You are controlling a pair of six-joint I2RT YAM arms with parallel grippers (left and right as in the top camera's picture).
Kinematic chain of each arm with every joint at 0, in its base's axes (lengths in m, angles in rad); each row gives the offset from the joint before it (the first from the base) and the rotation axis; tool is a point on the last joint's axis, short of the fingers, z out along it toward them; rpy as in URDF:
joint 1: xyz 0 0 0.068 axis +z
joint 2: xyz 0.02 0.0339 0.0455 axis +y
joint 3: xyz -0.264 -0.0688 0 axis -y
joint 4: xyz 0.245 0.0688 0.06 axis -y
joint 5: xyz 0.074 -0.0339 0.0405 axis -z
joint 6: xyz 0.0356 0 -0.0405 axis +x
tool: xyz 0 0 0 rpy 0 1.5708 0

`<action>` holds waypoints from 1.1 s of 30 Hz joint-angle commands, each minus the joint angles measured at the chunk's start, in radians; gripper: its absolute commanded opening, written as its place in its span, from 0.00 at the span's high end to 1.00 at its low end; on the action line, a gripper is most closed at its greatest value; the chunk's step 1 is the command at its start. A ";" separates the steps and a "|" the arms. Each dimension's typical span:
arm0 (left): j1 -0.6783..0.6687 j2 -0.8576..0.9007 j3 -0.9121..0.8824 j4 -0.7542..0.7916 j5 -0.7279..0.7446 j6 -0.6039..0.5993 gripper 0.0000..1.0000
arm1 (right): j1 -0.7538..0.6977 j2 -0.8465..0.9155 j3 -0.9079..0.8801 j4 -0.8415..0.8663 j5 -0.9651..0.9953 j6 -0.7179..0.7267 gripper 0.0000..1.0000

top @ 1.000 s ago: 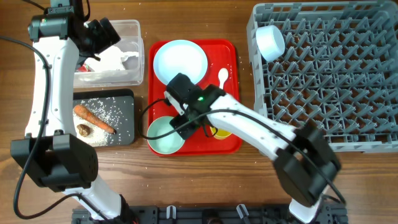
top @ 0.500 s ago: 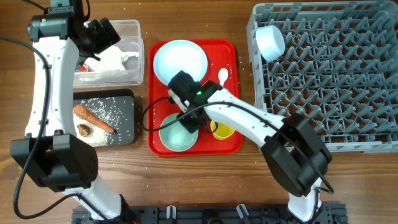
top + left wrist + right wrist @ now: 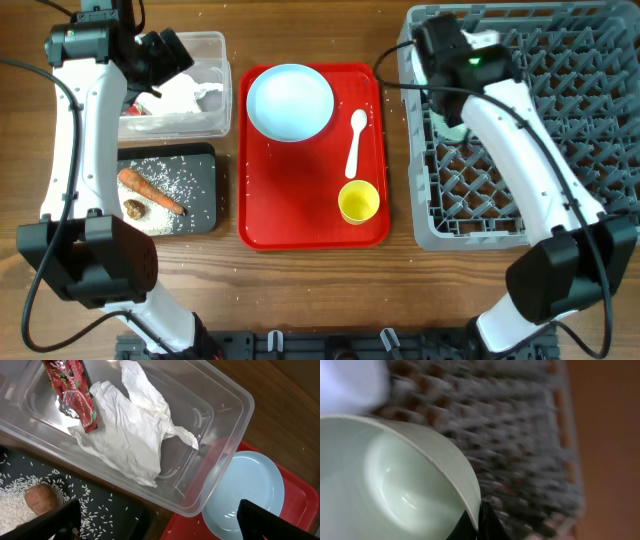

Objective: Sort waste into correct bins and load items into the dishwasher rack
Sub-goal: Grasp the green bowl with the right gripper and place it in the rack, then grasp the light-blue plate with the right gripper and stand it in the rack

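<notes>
My right gripper [image 3: 481, 521] is shut on the rim of a pale blue-green bowl [image 3: 395, 485] and holds it over the grey dishwasher rack [image 3: 560, 120], near its far-left corner. A second light bowl [image 3: 347, 380] shows blurred beside it. The light blue plate [image 3: 290, 100], white spoon [image 3: 355, 140] and yellow cup [image 3: 359, 201] lie on the red tray [image 3: 300, 215]. My left gripper [image 3: 160, 530] hangs open above the clear tub [image 3: 220, 397], which holds the white napkin [image 3: 130, 425] and red wrapper [image 3: 75, 390]. The carrot [image 3: 150, 192], brown lump [image 3: 133, 209] and rice lie on the black tray [image 3: 200, 160].
The red tray sits between the two bins on the left and the rack on the right. The right arm [image 3: 500, 110] stretches across the rack's left side. Bare wooden table [image 3: 330, 290] runs along the near edge.
My right gripper shut on the bowl on the red tray and carried it up and right to the rack's far-left corner. The left arm has not moved.
</notes>
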State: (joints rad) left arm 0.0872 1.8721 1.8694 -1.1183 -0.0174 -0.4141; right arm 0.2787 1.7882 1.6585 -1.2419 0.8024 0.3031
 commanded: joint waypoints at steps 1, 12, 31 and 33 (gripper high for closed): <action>0.003 0.008 0.016 0.000 -0.006 -0.013 0.00 | -0.040 -0.010 -0.006 -0.019 0.192 0.077 0.96; 0.003 0.008 0.016 0.000 -0.006 -0.013 0.00 | -0.018 0.028 -0.084 0.182 0.320 -0.204 0.96; 0.003 0.008 0.016 0.000 -0.006 -0.013 0.00 | 0.055 0.170 -0.109 0.184 0.375 -0.222 0.96; 0.003 0.008 0.016 0.000 -0.006 -0.013 0.00 | 0.055 0.170 -0.109 0.182 0.395 -0.222 0.96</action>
State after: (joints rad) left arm 0.0872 1.8721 1.8694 -1.1187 -0.0174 -0.4141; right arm 0.3351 1.9305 1.5574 -1.0531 1.1568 0.0841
